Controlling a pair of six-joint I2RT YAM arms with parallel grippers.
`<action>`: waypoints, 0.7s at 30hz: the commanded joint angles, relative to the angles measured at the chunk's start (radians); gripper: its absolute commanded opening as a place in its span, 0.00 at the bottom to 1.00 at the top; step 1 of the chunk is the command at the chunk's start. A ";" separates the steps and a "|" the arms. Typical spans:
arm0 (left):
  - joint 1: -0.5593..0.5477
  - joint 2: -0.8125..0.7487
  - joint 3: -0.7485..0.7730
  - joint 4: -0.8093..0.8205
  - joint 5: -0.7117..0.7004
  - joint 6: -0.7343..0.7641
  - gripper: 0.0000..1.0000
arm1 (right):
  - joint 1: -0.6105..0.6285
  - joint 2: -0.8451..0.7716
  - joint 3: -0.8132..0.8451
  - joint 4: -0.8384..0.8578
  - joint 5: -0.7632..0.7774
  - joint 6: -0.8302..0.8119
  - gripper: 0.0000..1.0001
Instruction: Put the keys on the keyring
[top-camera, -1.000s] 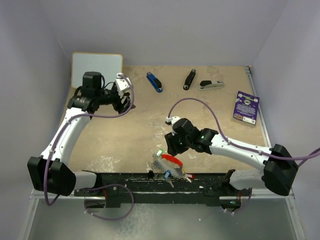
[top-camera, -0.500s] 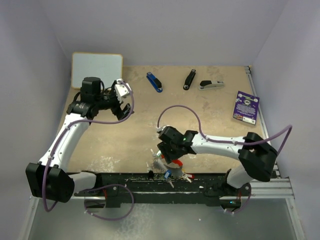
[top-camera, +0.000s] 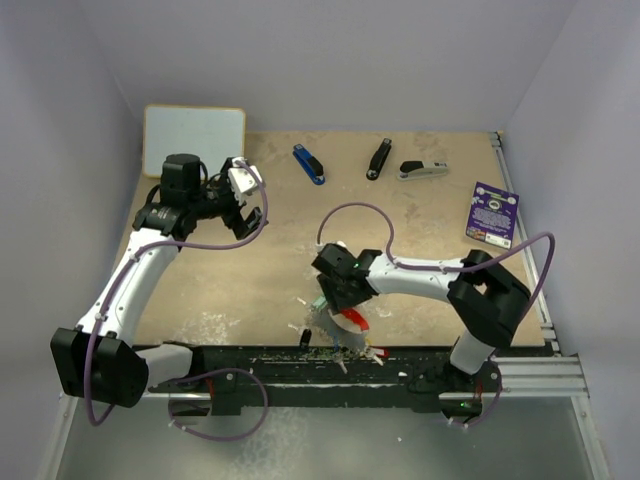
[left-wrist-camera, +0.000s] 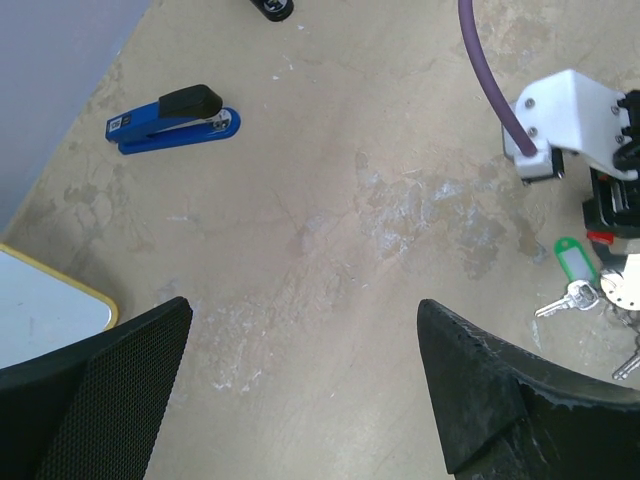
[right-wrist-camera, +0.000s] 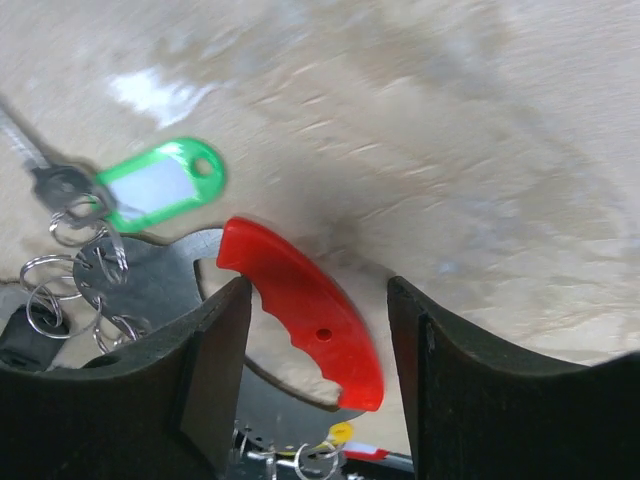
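Tan tabletop, lower centre: right gripper, jaws spread, straddles the red fob; closing skewed may skid the keyring away.

Legible text: none.
Purple card, far right of the blue stapler: white print on its face, too small to read.
Blue stapler: small white sticker at one end, characters unresolved.
Green key tag, well apart from the stapler: pale label window, no writing discernible.
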 joint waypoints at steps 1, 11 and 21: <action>0.006 -0.019 -0.006 0.053 0.006 -0.006 0.97 | -0.100 0.005 0.019 -0.031 0.064 0.026 0.58; 0.006 0.007 -0.033 0.125 0.082 -0.017 0.98 | -0.290 0.088 0.164 -0.062 0.121 -0.041 0.59; -0.205 0.142 -0.070 0.068 0.123 0.062 0.98 | -0.294 -0.150 0.180 -0.115 0.146 -0.021 0.55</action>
